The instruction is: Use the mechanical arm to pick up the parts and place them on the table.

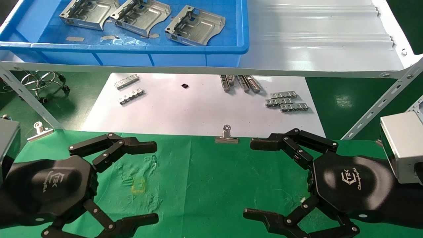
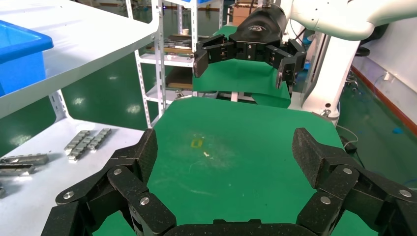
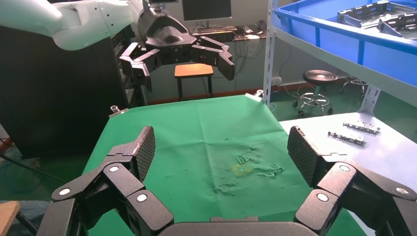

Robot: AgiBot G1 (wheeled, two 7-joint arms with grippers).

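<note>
My left gripper (image 1: 130, 180) and right gripper (image 1: 264, 180) hover over the green desk (image 1: 205, 185), jaws apart and empty. The parts (image 1: 195, 25) lie in the blue bin (image 1: 138, 49) on the white shelf (image 1: 317, 49); reaching up, I risk striking the shelf edge.

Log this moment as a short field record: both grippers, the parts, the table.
left gripper: jaws open, empty, high over the table's left side
right gripper: jaws open, empty, high over the table's right side
parts: three, all lying in the blue bin on the white shelf
table: green cloth, no part on it yet
task progress: nothing picked up
</note>
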